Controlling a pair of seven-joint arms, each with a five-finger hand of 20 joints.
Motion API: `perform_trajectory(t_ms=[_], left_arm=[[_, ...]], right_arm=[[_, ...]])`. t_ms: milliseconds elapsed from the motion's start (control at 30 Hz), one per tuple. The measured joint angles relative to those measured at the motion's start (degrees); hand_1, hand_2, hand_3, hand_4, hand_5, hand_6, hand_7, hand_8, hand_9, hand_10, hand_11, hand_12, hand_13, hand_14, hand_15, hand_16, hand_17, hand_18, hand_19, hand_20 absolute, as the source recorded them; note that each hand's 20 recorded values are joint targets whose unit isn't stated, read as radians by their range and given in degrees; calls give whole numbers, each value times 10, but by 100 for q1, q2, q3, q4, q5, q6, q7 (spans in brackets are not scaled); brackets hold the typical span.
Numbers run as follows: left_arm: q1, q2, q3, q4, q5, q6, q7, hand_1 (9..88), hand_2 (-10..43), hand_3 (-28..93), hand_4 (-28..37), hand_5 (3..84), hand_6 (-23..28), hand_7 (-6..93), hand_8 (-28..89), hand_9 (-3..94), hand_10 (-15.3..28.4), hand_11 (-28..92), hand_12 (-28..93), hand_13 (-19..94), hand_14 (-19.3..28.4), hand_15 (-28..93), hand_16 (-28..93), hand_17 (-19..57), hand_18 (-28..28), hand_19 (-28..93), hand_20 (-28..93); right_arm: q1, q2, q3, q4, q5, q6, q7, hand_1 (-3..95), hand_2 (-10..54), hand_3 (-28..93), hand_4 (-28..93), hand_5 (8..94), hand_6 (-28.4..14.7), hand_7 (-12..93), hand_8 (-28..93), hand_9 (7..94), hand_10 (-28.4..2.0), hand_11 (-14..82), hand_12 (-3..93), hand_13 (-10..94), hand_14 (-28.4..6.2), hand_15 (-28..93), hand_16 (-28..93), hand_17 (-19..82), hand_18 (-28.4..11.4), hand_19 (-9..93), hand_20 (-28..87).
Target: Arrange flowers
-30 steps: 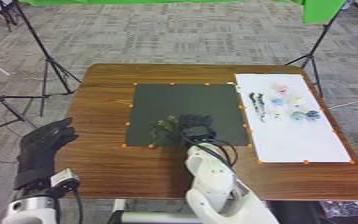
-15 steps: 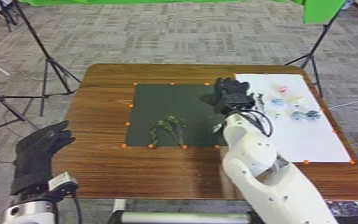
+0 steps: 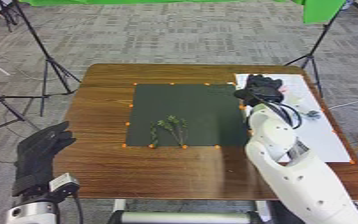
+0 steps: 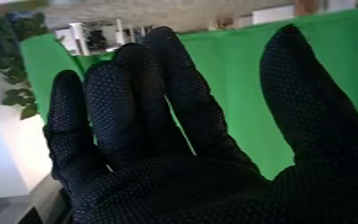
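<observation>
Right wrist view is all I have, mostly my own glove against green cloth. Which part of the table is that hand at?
Observer: In the head view, your right hand appears over the far left part of the white sheet.
Operator: Any plants on the dark mat?
Observer: Yes, thin green sprigs lie toward the near edge of the dark mat, left of its middle.
Operator: And my other hand?
Observer: The left hand is at the table's left side, fingers not spread, away from the sprigs.
</observation>
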Motion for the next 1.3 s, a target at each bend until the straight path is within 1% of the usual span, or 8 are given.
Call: perform_trajectory(t_ms=[67,200,433,633,767,900,1100,1300], left_arm=[[-6,13,25,0,-39,14,45,290,33,815,-156,528,169,199,-98,419,246,515,133,328,284,840,-228,-41,242,543,463],[-25,79,68,3,-117,40,124,289,33,816,-156,528,169,199,-98,418,246,516,133,328,284,840,-228,-41,242,544,463],[-85,91,74,6,-120,41,136,289,33,816,-156,528,168,199,-98,419,246,516,133,329,284,840,-228,-41,242,544,462],[-158,84,78,19,-96,30,123,289,32,817,-157,528,169,199,-98,419,247,516,132,329,284,840,-229,-41,242,544,462],[-227,130,156,37,-129,34,159,290,33,816,-157,528,169,199,-99,419,247,516,133,329,284,840,-229,-41,242,545,463],[-261,170,177,45,-143,34,171,290,35,816,-157,528,169,198,-98,418,247,516,133,329,284,841,-229,-41,243,545,464],[-261,168,166,45,-151,31,179,289,35,816,-156,528,169,199,-98,419,246,517,133,329,284,841,-229,-41,242,545,464],[-268,104,154,49,-109,15,134,290,36,816,-156,528,169,199,-98,419,246,517,133,329,284,841,-228,-40,242,545,465]], right_arm=[[52,41,-28,121,3,-73,40,229,15,795,-206,585,-148,213,-64,439,-284,578,344,361,-284,859,250,107,-284,646,422],[141,107,-42,332,4,-242,119,234,8,797,-206,587,-154,203,-60,438,-284,579,347,359,-284,860,250,106,-284,648,419],[307,194,-90,547,33,-610,334,248,-3,794,-209,595,-169,187,-53,436,-284,581,356,359,-284,860,254,104,-284,651,419],[386,241,-117,732,108,-679,401,263,-16,797,-213,619,-162,194,-52,441,-284,600,362,365,-284,866,256,106,-284,650,420],[433,254,-187,893,182,-698,462,266,-17,797,-215,629,-157,202,-55,445,-284,604,360,369,-284,867,257,107,-284,650,421],[431,248,-189,1004,268,-754,523,268,-17,797,-216,628,-156,205,-56,445,-284,606,359,370,-284,866,256,108,-284,650,422],[385,234,-183,1057,332,-781,559,269,-17,796,-219,630,-149,214,-59,450,-284,611,358,372,-284,868,253,109,-284,649,423],[367,200,-200,1102,338,-739,555,292,-13,799,-230,653,-117,240,-74,478,-284,632,342,397,-284,869,249,119,-284,656,415]])
